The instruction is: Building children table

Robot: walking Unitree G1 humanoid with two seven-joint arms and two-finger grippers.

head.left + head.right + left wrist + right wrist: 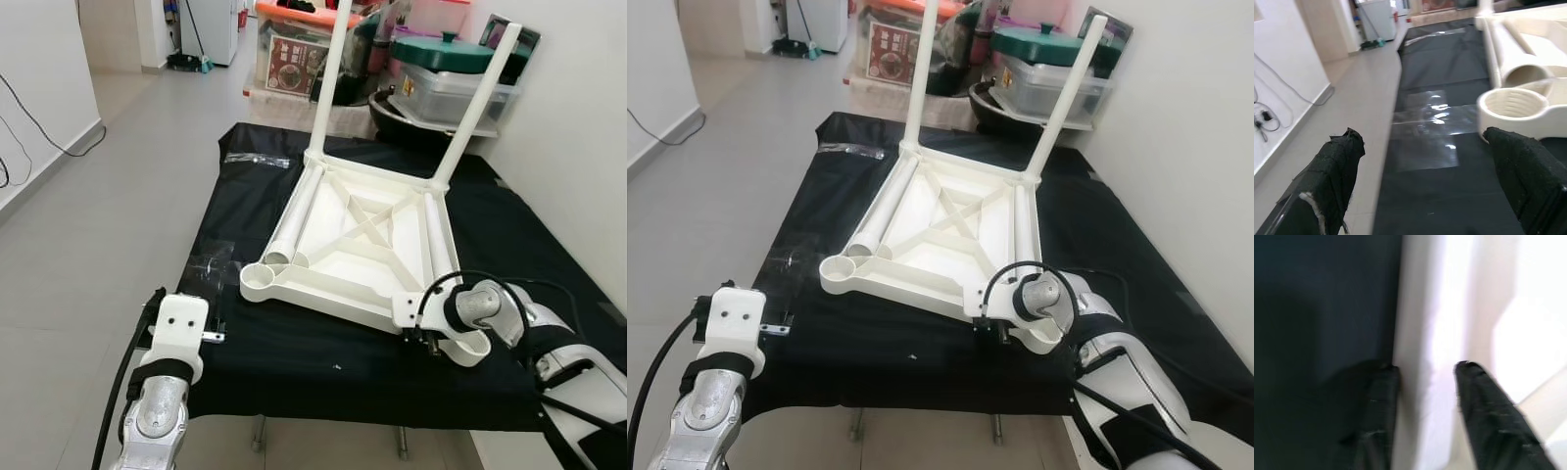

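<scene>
On the black-covered table: the white children's table lies upside down across the middle, its underside up, with raised ribs crossing in an X.
Legs: two white legs stand upright in the far corner sockets; two more lie loose inside the frame, one along each side rail.
Near left corner socket: a round threaded socket, open and with no leg in it.
My right gripper: at the near right corner of the children's table, my two black fingers moving past its white rim.
My left gripper: fingers wide apart, held off the near left edge of the black cloth, close to the open socket, touching nothing.
Cloth: clear plastic wrapping lies flat by the left edge.
</scene>
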